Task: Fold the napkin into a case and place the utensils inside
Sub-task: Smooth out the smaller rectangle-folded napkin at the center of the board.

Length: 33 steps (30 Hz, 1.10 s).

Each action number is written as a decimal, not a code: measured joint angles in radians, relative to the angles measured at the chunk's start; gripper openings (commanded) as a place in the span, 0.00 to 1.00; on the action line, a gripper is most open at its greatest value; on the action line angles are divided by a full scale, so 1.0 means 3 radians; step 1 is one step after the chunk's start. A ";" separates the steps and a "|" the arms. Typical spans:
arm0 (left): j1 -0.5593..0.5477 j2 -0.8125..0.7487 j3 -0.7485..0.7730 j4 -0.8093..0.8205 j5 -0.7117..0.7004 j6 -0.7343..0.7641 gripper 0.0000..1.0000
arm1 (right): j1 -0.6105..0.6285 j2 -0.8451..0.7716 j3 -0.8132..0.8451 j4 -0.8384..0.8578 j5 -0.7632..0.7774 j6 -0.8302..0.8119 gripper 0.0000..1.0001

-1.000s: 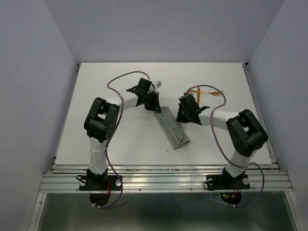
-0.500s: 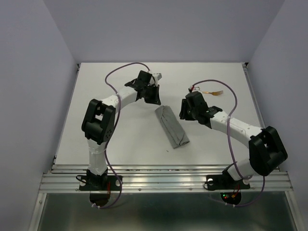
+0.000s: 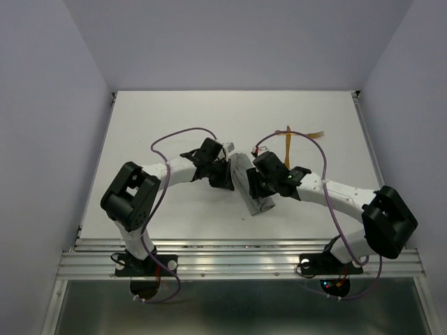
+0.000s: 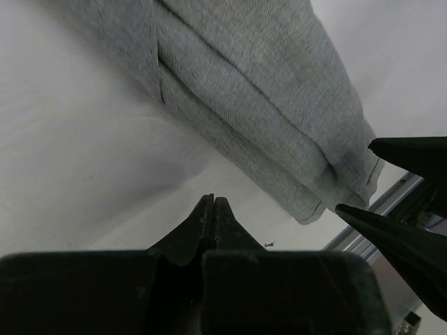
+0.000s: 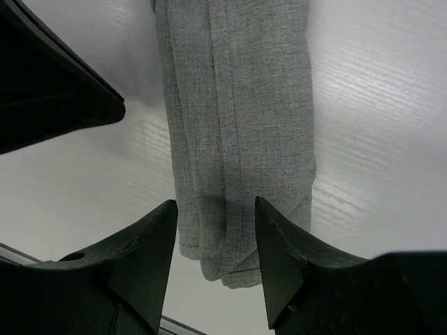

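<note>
The case [image 5: 237, 105] lies flat on the counter [image 3: 160, 118] as a narrow grey pouch slanting between the two arms, and the utensils [image 3: 289, 137] rest well apart from it toward the far right, outside the cloth. The left gripper [image 4: 211, 204] sits just beside the case's left edge, fingers pressed together with nothing between them. The right gripper [image 5: 215, 204] stands spread over the case's near end, one finger at its left edge, the other above the cloth

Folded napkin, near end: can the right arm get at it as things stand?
Probably yes. The right gripper hangs open over the near end of the napkin, with nothing between them. The left gripper, shut, sits beside it, not on it.
</note>
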State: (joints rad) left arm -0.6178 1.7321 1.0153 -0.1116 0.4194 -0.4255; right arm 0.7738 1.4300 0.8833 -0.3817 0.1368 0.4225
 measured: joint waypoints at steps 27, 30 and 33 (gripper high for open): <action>-0.0156 0.0201 -0.0404 0.0786 0.0235 -0.0432 0.00 | 0.0328 0.0431 0.0027 -0.0033 0.0495 -0.0025 0.02; -0.0164 0.0211 -0.0413 0.0824 0.0254 -0.0449 0.00 | 0.0328 0.0426 0.0047 -0.0052 0.0505 -0.0024 0.01; -0.0167 0.0224 -0.0413 0.0857 0.0268 -0.0463 0.00 | 0.0333 0.0422 0.0086 -0.0072 0.0505 -0.0023 0.01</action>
State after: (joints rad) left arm -0.6678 1.7992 0.8913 0.1455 0.4999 -0.5644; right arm 0.8738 1.5566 0.9092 -0.4034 0.2882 0.4156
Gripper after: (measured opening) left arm 0.026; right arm 0.022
